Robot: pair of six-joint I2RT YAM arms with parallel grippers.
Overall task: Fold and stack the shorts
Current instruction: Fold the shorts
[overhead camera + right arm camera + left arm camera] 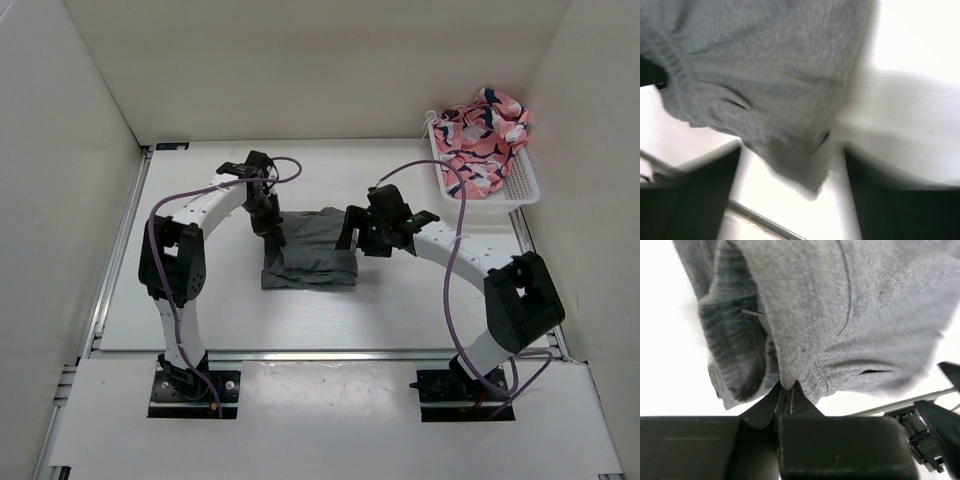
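Surface: a white table [200, 300], walled in white on three sides, is seen from above, with both arm bases bolted at its near edge.
Grey shorts [310, 255]: laid at the middle of the table between the two arms, partly doubled over, with a thicker bunched band along the near edge.
Left gripper [269, 227]: at the middle of the left edge of the grey shorts. In the left wrist view the jaws are closed on a pinch of hem, probably so that the edge can be carried over for a fold.
Right gripper [351, 237]: set at the far-right edge of the same cloth. In the blurred right wrist view the fingers are spread wide with the cloth edge between them, unclamped.
Pink shorts [485, 135]: heaped unfolded in a white basket [525, 192] at the far right corner, well apart from both arms, presumably waiting their turn.
Step judged: a fold of the grey pair is in hand; stacking is not yet begun.
Risk: with one edge pinched only, the cloth may be dragged askew.
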